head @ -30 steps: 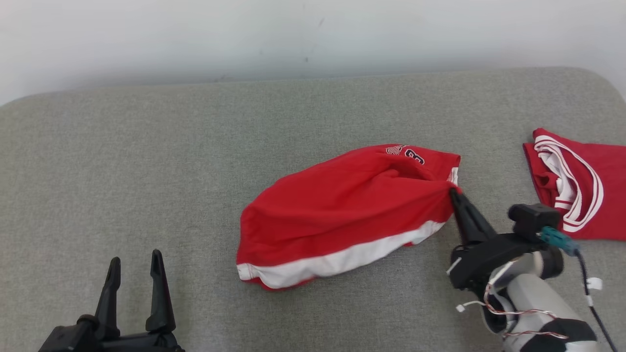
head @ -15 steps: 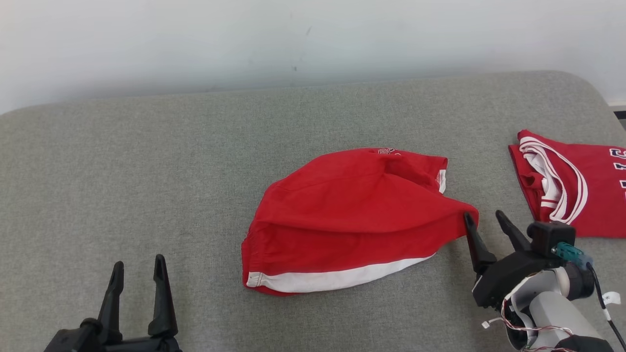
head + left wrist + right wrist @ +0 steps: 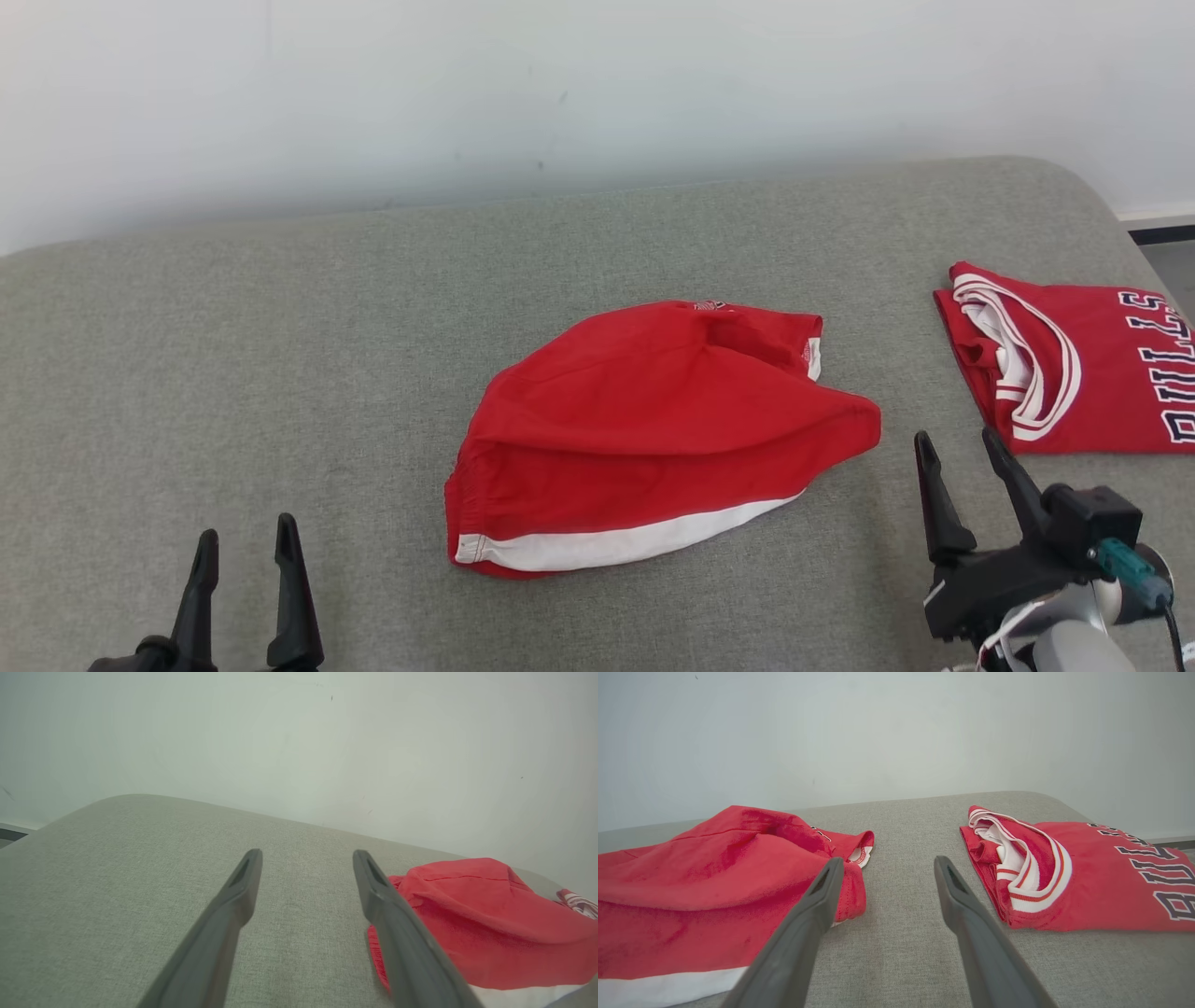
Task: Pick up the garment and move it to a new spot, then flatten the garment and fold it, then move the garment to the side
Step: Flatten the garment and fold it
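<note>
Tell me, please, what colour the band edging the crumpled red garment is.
White band; head view shows it best.

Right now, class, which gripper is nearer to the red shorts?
Right. The right gripper sits open just off the red shorts' right corner, not touching; the left gripper is open well off their left end.

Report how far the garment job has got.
Done: possibly the move; the red shorts lie bunched on the grey cushion. In hand: nothing; left gripper and right gripper are open, apart from them. Left: flatten, fold, move aside, perhaps beside the folded jersey.
</note>
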Robot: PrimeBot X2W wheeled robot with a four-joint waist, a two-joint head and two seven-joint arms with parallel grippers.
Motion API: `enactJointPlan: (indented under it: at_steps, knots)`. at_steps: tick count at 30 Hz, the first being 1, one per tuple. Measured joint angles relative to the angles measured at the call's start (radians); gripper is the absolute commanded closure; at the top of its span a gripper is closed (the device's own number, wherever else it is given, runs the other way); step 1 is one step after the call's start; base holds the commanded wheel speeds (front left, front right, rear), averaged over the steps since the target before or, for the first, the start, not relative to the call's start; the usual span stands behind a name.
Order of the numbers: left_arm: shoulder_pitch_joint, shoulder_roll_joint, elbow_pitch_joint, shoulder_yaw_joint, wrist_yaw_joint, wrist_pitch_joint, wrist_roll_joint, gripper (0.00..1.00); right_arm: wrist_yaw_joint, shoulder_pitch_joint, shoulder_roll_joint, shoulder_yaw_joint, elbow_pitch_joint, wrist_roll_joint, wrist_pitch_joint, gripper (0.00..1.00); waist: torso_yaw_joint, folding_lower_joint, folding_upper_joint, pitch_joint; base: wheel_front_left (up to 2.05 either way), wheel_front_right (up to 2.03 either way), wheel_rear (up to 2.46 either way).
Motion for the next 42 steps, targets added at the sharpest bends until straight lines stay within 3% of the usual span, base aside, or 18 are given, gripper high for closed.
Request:
enactJointPlan:
  at_steps: [13,22,30,36,42]
  knots:
    - [0.026,0.000,-0.009,-0.022,0.009,0.000,-0.008,0.00,0.000,0.166,0.080,-0.037,-0.171,-0.120,-0.005,0.00,-0.015,0.0000,0.0000,-0.022,0.00,0.00,0.00]
    - [0.029,0.000,0.023,-0.054,-0.001,0.000,-0.008,0.00,0.000,0.204,0.101,-0.043,-0.199,-0.124,-0.005,0.00,-0.015,0.0000,0.0000,-0.036,0.00,0.00,0.00]
    - [-0.184,0.006,0.298,-0.144,-0.079,0.022,0.008,0.00,0.000,0.194,0.107,-0.025,-0.212,-0.118,-0.005,0.00,-0.029,0.0000,0.0000,-0.011,0.00,0.00,0.00]
    - [-0.394,0.036,0.492,-0.215,-0.103,0.109,0.047,0.00,0.000,0.172,0.109,-0.012,-0.222,-0.116,-0.005,0.00,-0.057,0.0002,0.0000,0.030,0.00,0.00,0.00]
    - [-0.485,0.090,0.614,-0.295,-0.122,0.165,0.082,0.00,0.000,0.151,0.108,-0.011,-0.230,-0.105,-0.005,0.00,-0.103,0.0002,0.0000,0.070,0.00,0.00,0.00]
